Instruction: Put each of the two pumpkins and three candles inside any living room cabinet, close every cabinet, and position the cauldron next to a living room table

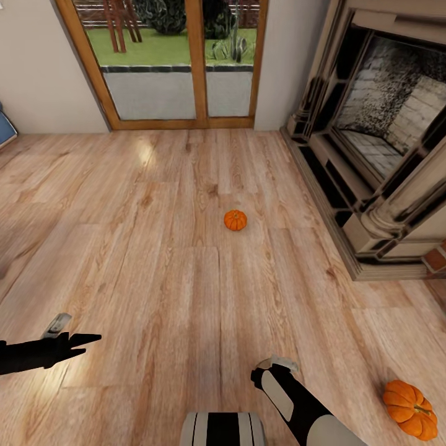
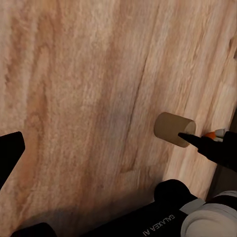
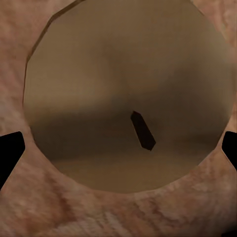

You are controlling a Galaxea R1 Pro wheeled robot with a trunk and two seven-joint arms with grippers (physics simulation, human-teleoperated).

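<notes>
Down on the bare plank floor (image 1: pixel 155 260), two pumpkins lie well apart: a small one (image 1: pixel 235 220) near the frame's centre and a nearer one (image 1: pixel 411 409) at the lower right corner. Nothing stands between them. At the right edge rises the fireplace (image 1: pixel 378 136), its dark brick mouth open. A glass door (image 1: pixel 179 56) with a wooden frame fills the upper middle, with lawn behind it.

At the lower left of the head view the left gripper (image 1: pixel 74 337) reaches in, dark fingers spread, holding nothing. The right gripper (image 1: pixel 272 367) points down at the lower middle. Its own camera looks straight onto a candle's (image 3: pixel 128 94) flat top with a short dark wick, the two fingertips (image 3: pixel 10 153) at either side of it; whether they touch it cannot be told. In the left wrist view that candle (image 2: pixel 173 128) stands on the floor beside a dark right finger.
</notes>
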